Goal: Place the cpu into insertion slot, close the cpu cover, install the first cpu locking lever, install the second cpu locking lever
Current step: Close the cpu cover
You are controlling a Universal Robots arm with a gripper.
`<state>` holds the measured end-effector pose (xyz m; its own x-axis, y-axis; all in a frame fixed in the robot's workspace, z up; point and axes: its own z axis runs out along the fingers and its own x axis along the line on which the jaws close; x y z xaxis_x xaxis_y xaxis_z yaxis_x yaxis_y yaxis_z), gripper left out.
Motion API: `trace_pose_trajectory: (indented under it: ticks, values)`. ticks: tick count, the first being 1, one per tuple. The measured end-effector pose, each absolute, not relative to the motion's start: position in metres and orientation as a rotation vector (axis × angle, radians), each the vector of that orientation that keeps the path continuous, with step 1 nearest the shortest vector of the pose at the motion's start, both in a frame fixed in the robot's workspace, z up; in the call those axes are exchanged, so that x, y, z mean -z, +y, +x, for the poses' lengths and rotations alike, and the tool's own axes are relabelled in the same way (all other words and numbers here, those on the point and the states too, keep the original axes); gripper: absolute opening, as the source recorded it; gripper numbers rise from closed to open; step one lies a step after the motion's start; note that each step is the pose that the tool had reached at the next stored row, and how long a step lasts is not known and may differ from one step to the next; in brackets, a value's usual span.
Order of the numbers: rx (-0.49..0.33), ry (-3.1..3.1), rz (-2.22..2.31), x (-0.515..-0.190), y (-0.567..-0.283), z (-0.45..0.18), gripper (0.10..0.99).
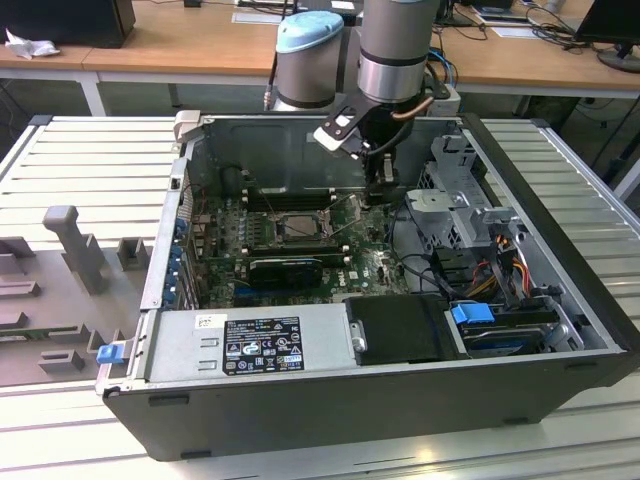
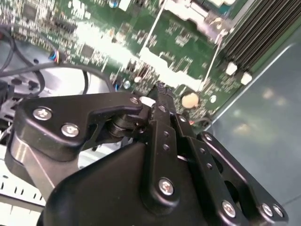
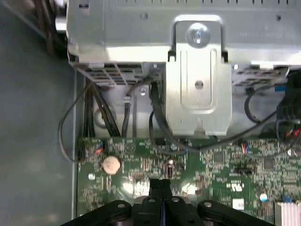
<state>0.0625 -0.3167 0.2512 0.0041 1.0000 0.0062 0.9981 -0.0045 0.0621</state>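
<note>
Jaws pressed together, pads meeting flat. Gripper (image 3: 162, 188) hangs tips-down inside the open PC case (image 1: 400, 405), low over the motherboard (image 1: 300, 255) at its edge on the exterior view's right; can't tell if the tips touch the board. A coin cell (image 3: 111, 164) sits on the board just beside the fingertips (image 2: 157, 90).

Cpu socket (image 1: 300, 228) lies to the exterior view's left of the gripper, apart from it. Cpu cover (image 1: 300, 215) is the silvery frame on it; can't tell flat or lifted, and can't tell whether the cpu is in the socket. Two thin locking levers (image 2: 214, 52) run from the socket toward the gripper, angled off the board.

RAM slots (image 1: 285, 195) are on the far side of the socket. Silvery drive cage (image 3: 197, 84) w/ black cables (image 3: 94, 113) is close on the exterior view's right, so room is tight there. PSU (image 1: 250, 345) fills the near side of the case; blue latch (image 1: 470, 313) is near right.

Case lies on a slatted metal table (image 1: 90, 160), w/ a grey fixture (image 1: 70, 240) at the exterior view's left and wooden desks (image 1: 180, 40) far behind.
</note>
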Motion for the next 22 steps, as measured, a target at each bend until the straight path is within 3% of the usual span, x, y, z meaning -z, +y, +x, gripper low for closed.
trace_pose_trajectory:
  ticks: [22]
  values:
    - [-0.064,2.197,2.203,-0.244,-0.317,0.027,0.106]
